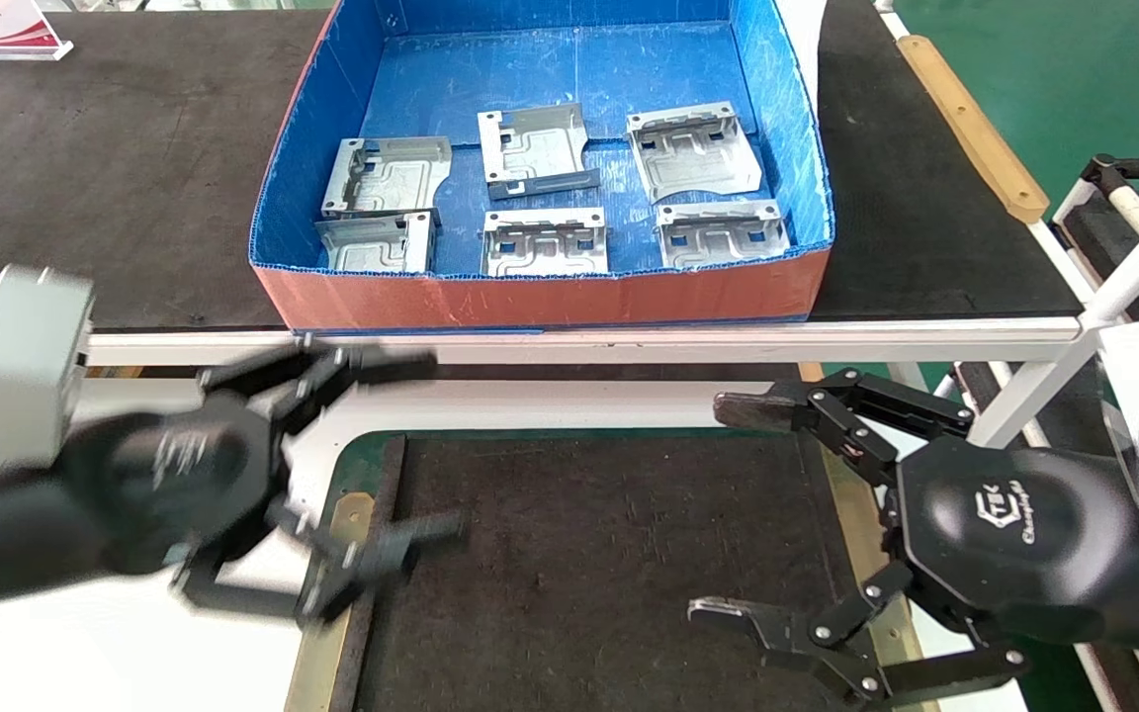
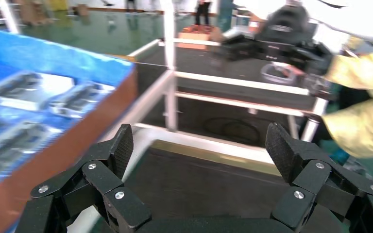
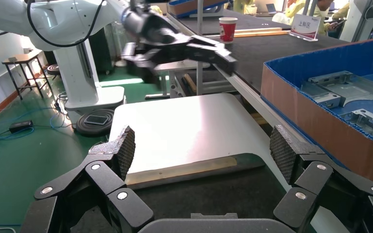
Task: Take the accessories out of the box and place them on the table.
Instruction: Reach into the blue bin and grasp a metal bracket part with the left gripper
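Both arms over the near table, none of the six plates lifted yet. My left gripper (image 1: 421, 450) is spread wide and empty above the left edge of the dark mat (image 1: 589, 554), just short of the bench rail (image 1: 629, 346). My right gripper (image 1: 728, 509) is likewise spread and empty over the mat's right edge.

Step in hand, as I judge it: reach over the orange front wall into the box (image 1: 540, 292). To do it well:
- clear that wall with height to spare before dropping in; the near row lies close behind it.
- take a raised bent tab or edge between the fingers, since the plates lie flat on the floor.
- pick one plate only; near-left pair sits touching or nearly so.

The accessories: all six in the box, two rows of three.
- far row: left (image 1: 390, 176), middle (image 1: 535, 148), right (image 1: 693, 150).
- near row: left (image 1: 374, 242), middle (image 1: 543, 242), right (image 1: 721, 233).

Silver-grey stamped sheet, roughly square, embossed ridges, square cut-outs, upturned tabs. Thin and hard; likely to slide on the blue plastic if nudged.

The table (image 1: 134, 643) lies white and glossy at near left, beside the mat.
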Robot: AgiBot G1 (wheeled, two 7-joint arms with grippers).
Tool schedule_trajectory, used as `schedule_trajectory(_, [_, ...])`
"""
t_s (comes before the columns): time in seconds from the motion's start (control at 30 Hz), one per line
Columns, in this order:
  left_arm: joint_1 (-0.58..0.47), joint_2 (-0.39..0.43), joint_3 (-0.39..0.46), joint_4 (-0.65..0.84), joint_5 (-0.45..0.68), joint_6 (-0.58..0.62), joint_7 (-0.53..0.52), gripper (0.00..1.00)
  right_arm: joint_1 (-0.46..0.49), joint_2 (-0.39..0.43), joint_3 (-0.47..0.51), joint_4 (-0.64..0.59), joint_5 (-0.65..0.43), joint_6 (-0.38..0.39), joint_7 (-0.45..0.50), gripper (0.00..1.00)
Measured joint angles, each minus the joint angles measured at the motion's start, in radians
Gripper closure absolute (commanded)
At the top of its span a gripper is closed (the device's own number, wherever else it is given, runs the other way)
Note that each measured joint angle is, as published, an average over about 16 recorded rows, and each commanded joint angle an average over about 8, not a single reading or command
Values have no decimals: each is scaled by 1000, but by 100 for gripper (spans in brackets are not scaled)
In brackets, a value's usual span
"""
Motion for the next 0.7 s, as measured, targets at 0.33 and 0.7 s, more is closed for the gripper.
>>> schedule_trajectory(0.33, [-128, 100, 66, 53, 157, -180, -92, 0, 0, 0, 0, 0, 0, 0, 0, 0])
schedule_trajectory(0.7, [-279, 224, 148, 176, 341, -333, -157, 0, 0, 0, 0, 0, 0, 0, 0, 0])
